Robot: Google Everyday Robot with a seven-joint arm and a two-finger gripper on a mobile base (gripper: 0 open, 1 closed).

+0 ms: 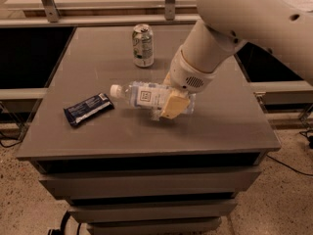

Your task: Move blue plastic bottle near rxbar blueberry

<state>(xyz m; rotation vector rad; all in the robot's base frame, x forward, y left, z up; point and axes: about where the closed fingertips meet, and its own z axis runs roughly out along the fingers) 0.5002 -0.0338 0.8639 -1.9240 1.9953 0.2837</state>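
Observation:
The blue plastic bottle is clear and bluish with a white cap and a pale label with a small dark square. It lies sideways in my gripper, cap pointing left, held just above the table near its middle. My gripper is shut on the bottle's right half, with a tan finger pad across it. The rxbar blueberry is a flat dark blue wrapper lying on the table's left side. The bottle's cap is a short way to the right of the bar.
A silver-green drink can stands upright at the back middle of the grey table. My white arm comes in from the upper right. The table's front edge drops to drawers and a speckled floor.

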